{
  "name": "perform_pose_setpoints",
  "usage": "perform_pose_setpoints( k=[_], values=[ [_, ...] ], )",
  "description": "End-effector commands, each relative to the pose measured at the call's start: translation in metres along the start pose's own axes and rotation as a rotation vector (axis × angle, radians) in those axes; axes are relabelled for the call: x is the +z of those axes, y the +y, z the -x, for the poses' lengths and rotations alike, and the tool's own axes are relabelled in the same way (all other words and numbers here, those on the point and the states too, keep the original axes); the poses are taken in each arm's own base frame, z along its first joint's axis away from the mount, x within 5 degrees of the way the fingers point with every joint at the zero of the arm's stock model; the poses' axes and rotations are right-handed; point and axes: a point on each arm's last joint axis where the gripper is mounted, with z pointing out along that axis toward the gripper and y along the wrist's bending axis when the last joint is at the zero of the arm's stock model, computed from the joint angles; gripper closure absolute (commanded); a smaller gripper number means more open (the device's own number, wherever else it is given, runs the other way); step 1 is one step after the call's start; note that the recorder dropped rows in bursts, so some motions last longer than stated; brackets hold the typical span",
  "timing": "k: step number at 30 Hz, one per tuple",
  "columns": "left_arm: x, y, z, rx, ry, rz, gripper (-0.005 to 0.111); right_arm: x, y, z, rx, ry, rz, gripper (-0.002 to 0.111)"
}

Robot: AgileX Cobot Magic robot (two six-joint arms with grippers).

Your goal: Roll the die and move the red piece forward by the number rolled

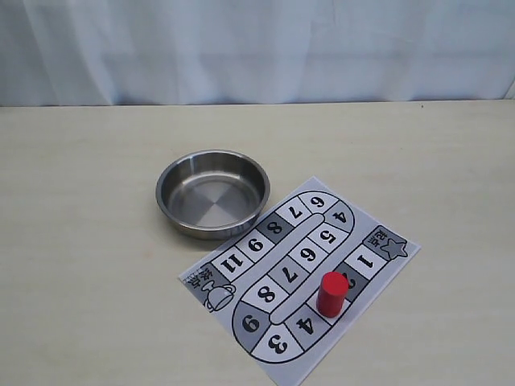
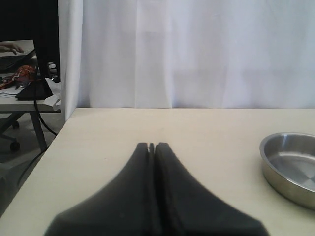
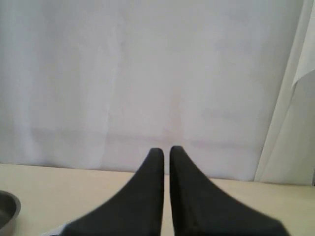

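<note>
The red piece (image 1: 331, 293) stands upright on the paper game board (image 1: 241, 277), on the outer track between the square marked 1 and the square marked 4. The die is nowhere in view; the steel bowl (image 1: 165, 193) looks empty. Neither gripper shows in the exterior view. My left gripper (image 2: 151, 145) hovers over bare table with its black jaws pressed together, and the bowl (image 2: 268, 147) sits off to one side of it. My right gripper (image 3: 166, 150) faces the white curtain, jaws nearly touching with only a thin slit and nothing between them.
A white curtain (image 1: 257, 48) hangs behind the far table edge. In the left wrist view the table's side edge (image 2: 44, 162) drops off toward a cluttered desk (image 2: 22, 81). A sliver of the bowl (image 3: 7, 209) shows in the right wrist view.
</note>
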Motion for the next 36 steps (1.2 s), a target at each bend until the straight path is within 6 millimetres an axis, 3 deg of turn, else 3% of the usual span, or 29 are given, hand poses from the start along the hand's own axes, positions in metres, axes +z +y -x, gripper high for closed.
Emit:
perform_pose_setpoints(
  k=[1,4,5,12,20,36],
  values=[
    [0.0,0.0,0.003,-0.003,-0.023,-0.001,0.107,0.002,0.001,-0.017,-0.075,-0.088,-0.022,0.104],
    [0.0,0.0,0.003,0.014,-0.023,0.001,0.107,0.002,0.001,-0.022,-0.087,-0.106,-0.027,0.104],
    [0.0,0.0,0.003,0.014,-0.023,0.001,0.107,0.003,0.003,-0.03,-0.103,-0.013,-0.01,0.104],
    [0.0,0.0,0.003,0.014,-0.023,0.001,0.107,0.001,0.005,-0.046,-0.084,0.162,0.021,0.104],
    [0.0,0.0,0.003,0.014,-0.023,0.001,0.107,0.0,0.006,-0.052,0.06,0.227,0.022,0.104],
    [0.0,0.0,0.003,0.019,-0.023,0.002,0.107,0.0,0.006,-0.052,0.019,0.233,0.023,0.104]
  ],
)
